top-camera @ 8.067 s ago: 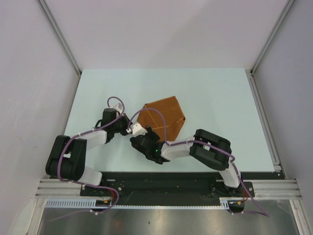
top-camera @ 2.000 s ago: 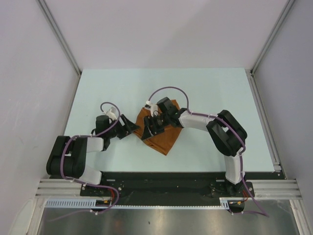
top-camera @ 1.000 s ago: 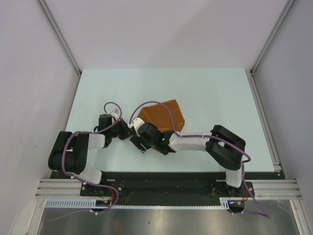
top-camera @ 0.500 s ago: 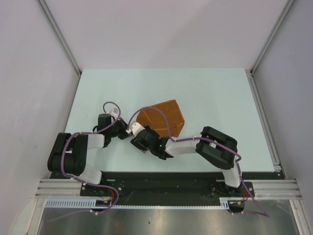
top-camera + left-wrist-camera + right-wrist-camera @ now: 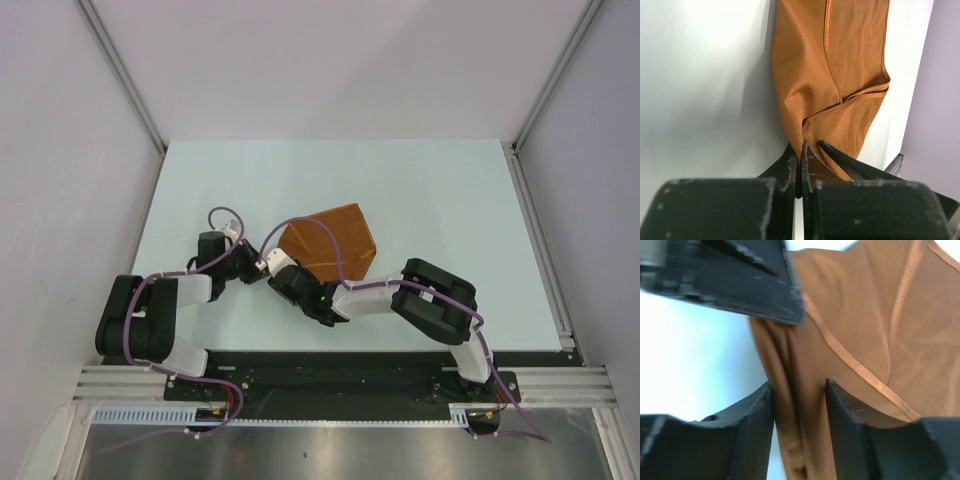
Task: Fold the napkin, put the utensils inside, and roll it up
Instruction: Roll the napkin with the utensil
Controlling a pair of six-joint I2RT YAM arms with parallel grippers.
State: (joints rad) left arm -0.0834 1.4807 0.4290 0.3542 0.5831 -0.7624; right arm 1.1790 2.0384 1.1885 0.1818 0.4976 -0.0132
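l hand (image 5: pixel 801 151) pinch on napkin (image 5: pixel 832 75), r hand (image 5: pixel 799 390) astride

The napkin (image 5: pixel 352 235) is a rust-orange cloth with a stitched hem. It lies folded into a rough, slanted square at about the middle of the top view. Its near left corner is drawn up into a puckered ridge, nipped tight in my left claw (image 5: pixel 799 150), and a fold of it stands inside my right claw (image 5: pixel 800 390).

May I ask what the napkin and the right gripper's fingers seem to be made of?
Napkin: woven cloth, matte rust-orange; fine ribbed weave, stitched hem, soft folds. Right gripper's fingers: probably hard plastic, matte black; rigid shape, pale scuffed edges.
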